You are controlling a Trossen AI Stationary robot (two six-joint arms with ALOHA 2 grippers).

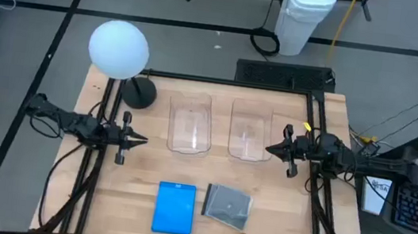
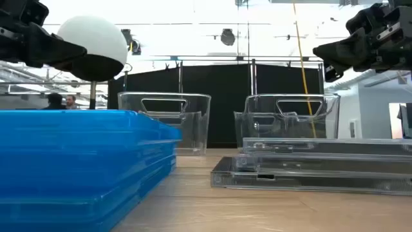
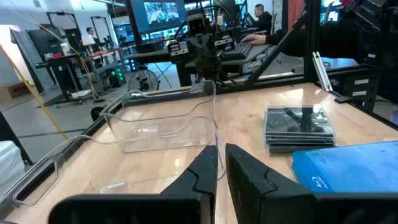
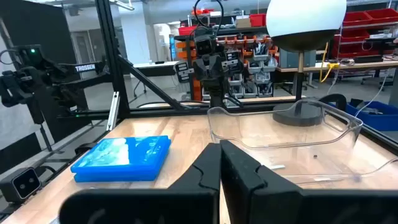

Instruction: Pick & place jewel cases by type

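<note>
Wooden table (image 1: 135,196) carrying two clear tubs side by side near centre, both bare inside: left tub (image 1: 191,123) at about 11 o'clock from the middle, right tub (image 1: 251,128) at about 1 o'clock. Toward 6 o'clock, well apart from the tubs, a stack of blue jewel cases (image 1: 175,207) lying flat, and just beside it on its 3 o'clock side a stack of grey see-through jewel cases (image 1: 228,207), slightly skewed; none of them in a tub. White globe lamp (image 1: 119,48) on a dark round base (image 1: 140,92) at 10 o'clock, close to the left tub's corner. Left tool (image 1: 141,138) hovering at 9 o'clock, pointing inward, fingers pressed nearly together and holding nothing. Right tool (image 1: 270,149) hovering at 3 o'clock beside the right tub, fingers likewise closed on nothing. Black frame rails (image 1: 316,122) along the sides.
</note>
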